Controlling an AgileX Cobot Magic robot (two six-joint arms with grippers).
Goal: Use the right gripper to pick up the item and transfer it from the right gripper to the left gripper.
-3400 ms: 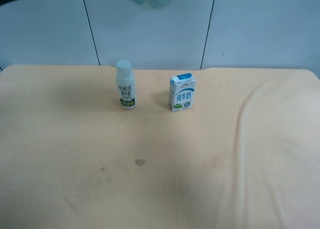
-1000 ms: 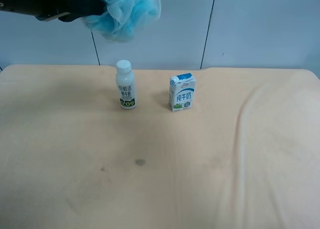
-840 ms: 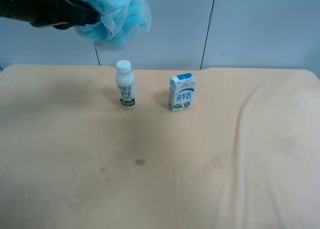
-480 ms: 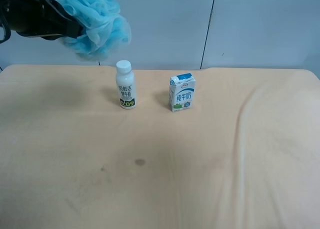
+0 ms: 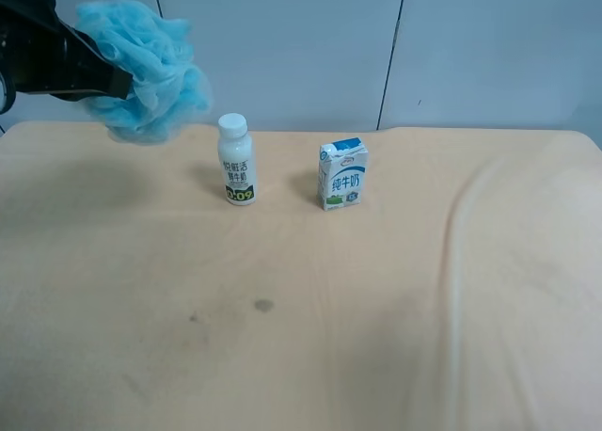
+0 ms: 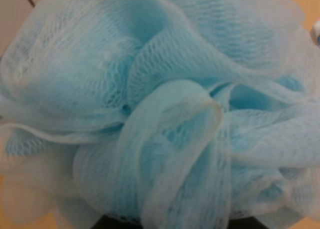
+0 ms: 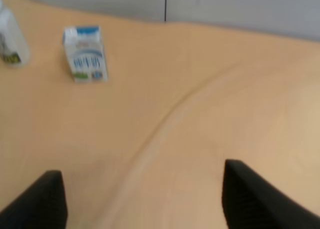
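Note:
The light blue mesh pouf point(image 5: 150, 73) hangs in the air above the table's far left, left of the white bottle. It fills the left wrist view point(image 6: 160, 104), so the black arm at the exterior high view's left is my left arm. My left gripper point(image 5: 118, 78) is shut on the pouf, its fingertips hidden in the mesh. My right gripper point(image 7: 145, 204) is open and empty, its two black fingers point(image 7: 250, 199) wide apart above bare tablecloth. It is out of the exterior high view.
A white bottle point(image 5: 237, 160) and a blue-white milk carton point(image 5: 342, 174) stand upright at the back middle of the beige cloth-covered table point(image 5: 376, 309). Both also show in the right wrist view, the bottle point(image 7: 9, 39) and the carton point(image 7: 85, 54). A cloth fold point(image 5: 451, 243) runs down the right side.
My left arm has carried the pouf leftward and downward from the top of the exterior high view. The bottle and carton have not moved.

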